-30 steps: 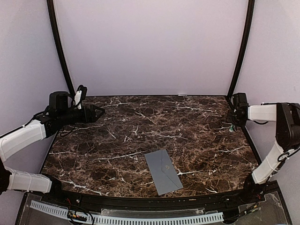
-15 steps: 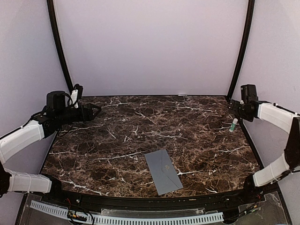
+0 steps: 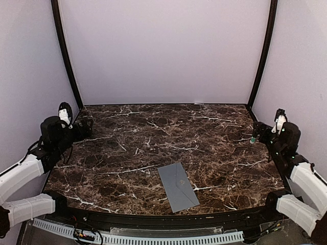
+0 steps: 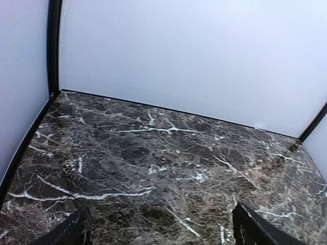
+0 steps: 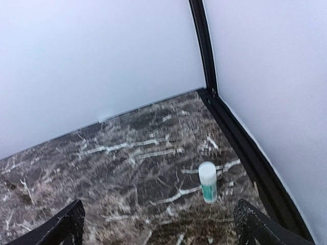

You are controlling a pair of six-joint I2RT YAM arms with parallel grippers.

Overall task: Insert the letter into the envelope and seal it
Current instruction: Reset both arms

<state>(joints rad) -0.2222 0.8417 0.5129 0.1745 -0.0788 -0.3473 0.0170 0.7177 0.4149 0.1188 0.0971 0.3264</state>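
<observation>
The dark marble table (image 3: 153,127) filled the overhead view, with pale walls (image 3: 163,51) round it. Only that view showed the grey envelope (image 3: 177,186). It lay flat near the front edge, a little right of centre and well apart from both arms. The left gripper (image 3: 86,125) hung over the far left corner and the right gripper (image 3: 258,131) by the right edge. Each wrist camera showed its own fingers spread wide with nothing between them. The right wrist camera alone showed clearly a small white tube (image 5: 208,182) with a green label, standing upright near the right wall.
</observation>
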